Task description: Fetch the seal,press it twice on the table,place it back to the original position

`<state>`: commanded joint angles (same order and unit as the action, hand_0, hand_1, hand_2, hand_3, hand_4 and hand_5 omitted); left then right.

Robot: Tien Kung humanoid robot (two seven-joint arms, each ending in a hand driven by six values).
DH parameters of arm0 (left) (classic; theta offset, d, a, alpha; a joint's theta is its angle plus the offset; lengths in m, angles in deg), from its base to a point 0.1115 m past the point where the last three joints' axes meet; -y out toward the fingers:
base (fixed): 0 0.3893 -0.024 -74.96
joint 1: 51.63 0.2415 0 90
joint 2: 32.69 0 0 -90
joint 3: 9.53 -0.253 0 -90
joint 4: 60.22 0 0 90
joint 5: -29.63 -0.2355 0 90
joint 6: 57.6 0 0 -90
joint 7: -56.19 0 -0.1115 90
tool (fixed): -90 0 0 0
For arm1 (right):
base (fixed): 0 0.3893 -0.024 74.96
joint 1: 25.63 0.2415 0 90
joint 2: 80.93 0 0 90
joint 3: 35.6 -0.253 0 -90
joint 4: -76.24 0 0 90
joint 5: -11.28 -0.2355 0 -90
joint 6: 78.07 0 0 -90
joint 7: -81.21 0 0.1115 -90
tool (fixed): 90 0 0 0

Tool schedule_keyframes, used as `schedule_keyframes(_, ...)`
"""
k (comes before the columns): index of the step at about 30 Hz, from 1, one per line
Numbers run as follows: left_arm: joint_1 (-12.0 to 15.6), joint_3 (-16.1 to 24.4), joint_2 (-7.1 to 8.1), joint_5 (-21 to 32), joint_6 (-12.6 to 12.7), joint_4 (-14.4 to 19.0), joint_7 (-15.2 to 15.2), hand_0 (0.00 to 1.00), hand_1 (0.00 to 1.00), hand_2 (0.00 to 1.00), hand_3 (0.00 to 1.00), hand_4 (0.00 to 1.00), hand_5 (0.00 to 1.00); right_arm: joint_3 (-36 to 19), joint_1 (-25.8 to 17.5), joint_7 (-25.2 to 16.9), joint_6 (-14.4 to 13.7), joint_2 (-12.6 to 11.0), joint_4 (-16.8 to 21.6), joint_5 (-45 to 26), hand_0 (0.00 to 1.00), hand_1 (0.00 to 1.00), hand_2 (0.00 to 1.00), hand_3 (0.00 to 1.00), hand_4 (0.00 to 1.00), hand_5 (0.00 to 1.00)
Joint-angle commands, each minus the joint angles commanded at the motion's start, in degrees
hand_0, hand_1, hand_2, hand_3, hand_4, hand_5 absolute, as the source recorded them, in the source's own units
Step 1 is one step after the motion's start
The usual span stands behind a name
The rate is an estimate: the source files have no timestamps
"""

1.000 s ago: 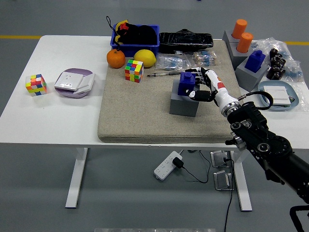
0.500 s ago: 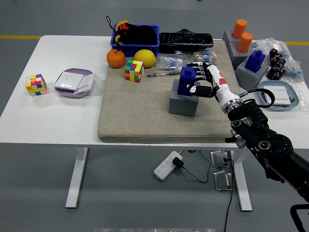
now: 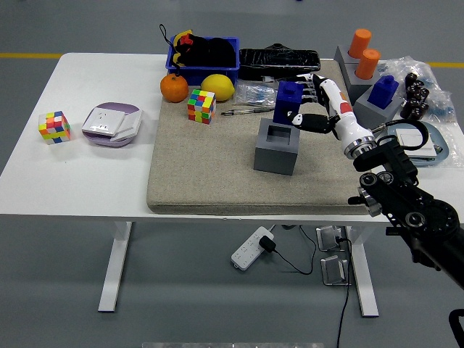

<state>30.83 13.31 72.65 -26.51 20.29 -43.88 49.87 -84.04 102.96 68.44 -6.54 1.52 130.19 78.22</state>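
The grey holder (image 3: 276, 148) sat on the mat (image 3: 217, 156) with its socket bare, free to take the stamp again. Just above and behind it, the right hand (image 3: 317, 106) gripped the blue stamp (image 3: 288, 104) upright in the air, ready for pressing.

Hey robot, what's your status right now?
Right hand gripping blue block-shaped seal. Seal clear above its grey square holder. Nothing blocking the beige mat.

Blue seal (image 3: 288, 103), grey holder (image 3: 277, 147), beige mat (image 3: 217, 159), white table (image 3: 72, 170).
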Motion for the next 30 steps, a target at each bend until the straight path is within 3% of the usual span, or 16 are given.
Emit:
schedule_keyframes(8, 0.2, 0.1, 0.08, -0.1, 0.1, -0.1, 0.0, 0.822, 0.789, 0.753, 0.812, 0.724, 0.375, -4.7, -3.8, 0.9, 0.1, -3.8, 3.5, 2.1, 0.608, 0.447, 0.466, 0.482, 0.670, 0.002)
schedule_keyframes(15, 0.4, 0.2, 0.06, -0.2, 0.2, -0.1, 0.0, 0.822, 0.789, 0.753, 0.812, 0.724, 0.374, -8.4, -7.5, 0.5, 0.0, -6.1, 2.6, 2.1, 0.606, 0.445, 0.466, 0.480, 0.671, 0.002)
schedule_keyframes(30, 0.5, -0.1, -0.12, -0.4, 0.2, 0.0, 0.1, 0.824, 0.789, 0.754, 0.812, 0.723, 0.374, -8.9, -11.8, -2.5, -0.6, -4.9, -4.4, -0.6, 0.606, 0.441, 0.461, 0.480, 0.667, 0.002)
